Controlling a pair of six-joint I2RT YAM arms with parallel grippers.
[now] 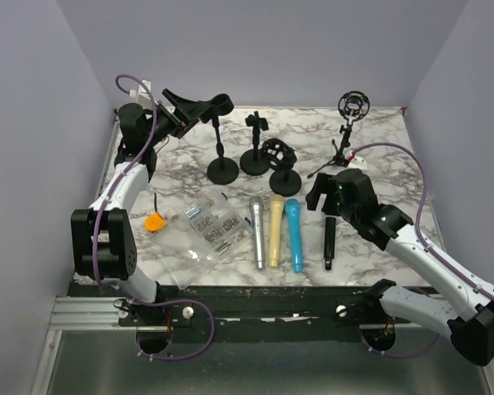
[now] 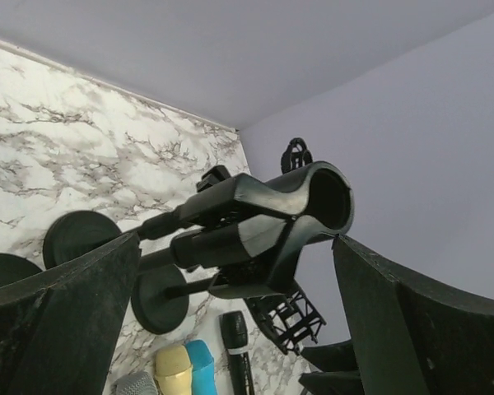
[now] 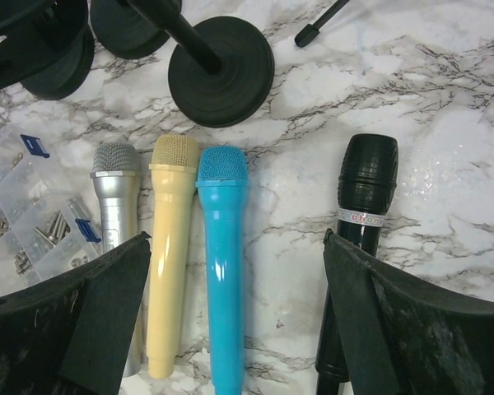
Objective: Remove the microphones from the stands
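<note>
A black stand (image 1: 223,169) at the back left carries a black clip holder (image 1: 207,105). In the left wrist view the holder (image 2: 272,222) shows a hollow open end, and I see no microphone in it. My left gripper (image 1: 181,113) is open, its jaws on either side of the holder (image 2: 237,243) and apart from it. Silver (image 1: 256,234), yellow (image 1: 275,230), blue (image 1: 295,234) and black (image 1: 329,243) microphones lie side by side on the marble table. My right gripper (image 1: 323,200) is open and empty, and hovers above the blue (image 3: 224,263) and black (image 3: 364,193) microphones (image 3: 236,239).
A second round-base stand (image 1: 255,158), a shock-mount stand (image 1: 284,177) and a tripod stand with shock mount (image 1: 351,111) stand at the back. A clear plastic box of screws (image 1: 207,230) and an orange object (image 1: 154,222) lie at the front left. Walls close in on three sides.
</note>
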